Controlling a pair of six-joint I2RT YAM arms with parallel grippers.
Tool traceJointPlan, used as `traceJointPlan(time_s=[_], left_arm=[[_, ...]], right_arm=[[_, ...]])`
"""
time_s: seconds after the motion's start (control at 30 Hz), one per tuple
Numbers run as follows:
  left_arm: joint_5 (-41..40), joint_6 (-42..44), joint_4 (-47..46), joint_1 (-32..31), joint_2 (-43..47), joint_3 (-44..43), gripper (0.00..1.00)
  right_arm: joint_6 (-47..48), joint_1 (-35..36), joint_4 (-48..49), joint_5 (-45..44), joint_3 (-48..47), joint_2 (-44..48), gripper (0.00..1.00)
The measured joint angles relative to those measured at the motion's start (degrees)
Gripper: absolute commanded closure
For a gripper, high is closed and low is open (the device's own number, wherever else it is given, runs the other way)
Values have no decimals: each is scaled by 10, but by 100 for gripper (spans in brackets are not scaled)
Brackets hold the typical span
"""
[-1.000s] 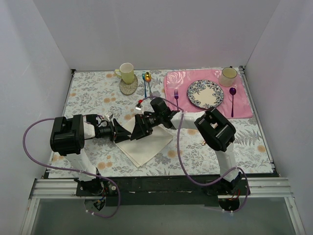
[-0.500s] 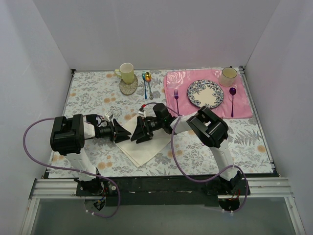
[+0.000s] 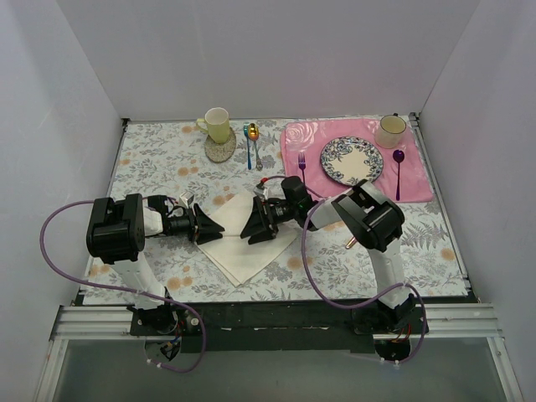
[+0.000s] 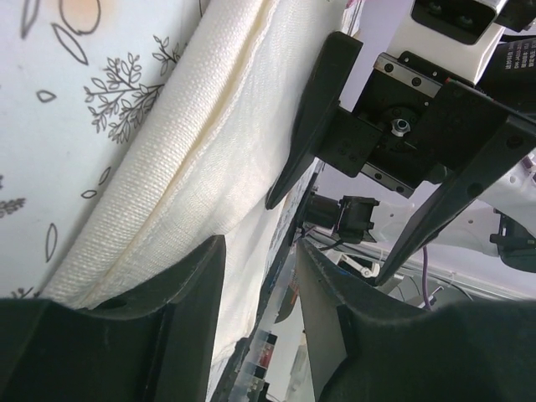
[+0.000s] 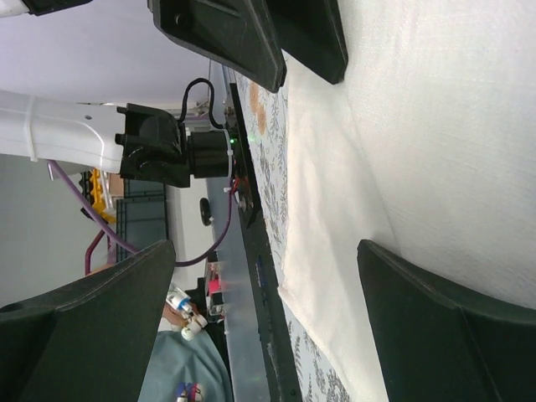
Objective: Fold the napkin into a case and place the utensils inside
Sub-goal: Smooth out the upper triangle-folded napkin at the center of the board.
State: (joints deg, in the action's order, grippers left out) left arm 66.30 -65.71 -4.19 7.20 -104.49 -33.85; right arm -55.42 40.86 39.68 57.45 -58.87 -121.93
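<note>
The cream napkin [image 3: 243,251] lies folded in a diamond on the floral tablecloth between both grippers. My left gripper [image 3: 209,228] lies low at its left corner; in the left wrist view [image 4: 261,247] its jaws stand a narrow gap apart, one finger on the cloth [image 4: 201,159], nothing pinched. My right gripper [image 3: 255,230] faces it, wide open over the napkin [image 5: 419,126], its jaws [image 5: 266,251] empty. A gold-bowled spoon [image 3: 252,132] lies far back beside the coaster. A slim copper tip [image 3: 348,242], perhaps the knife, shows beside the right arm.
A pale yellow mug [image 3: 217,123] stands on a coaster at the back. On the pink placemat [image 3: 419,184] at the back right are a patterned plate [image 3: 352,161], a purple fork [image 3: 302,164], a purple spoon [image 3: 399,172] and a cup [image 3: 390,130]. White walls enclose the table.
My right gripper has drawn back to the right, away from the left gripper, uncovering the napkin's top corner. The left jaws have narrowed slightly; the left arm has stayed put.
</note>
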Motion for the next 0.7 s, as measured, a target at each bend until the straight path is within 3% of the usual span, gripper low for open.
traceJointPlan(time_s=[0.7], left_arm=[[0, 10, 10, 3, -3, -4, 63]], right_arm=[[3, -67, -13, 47, 82, 45, 1]])
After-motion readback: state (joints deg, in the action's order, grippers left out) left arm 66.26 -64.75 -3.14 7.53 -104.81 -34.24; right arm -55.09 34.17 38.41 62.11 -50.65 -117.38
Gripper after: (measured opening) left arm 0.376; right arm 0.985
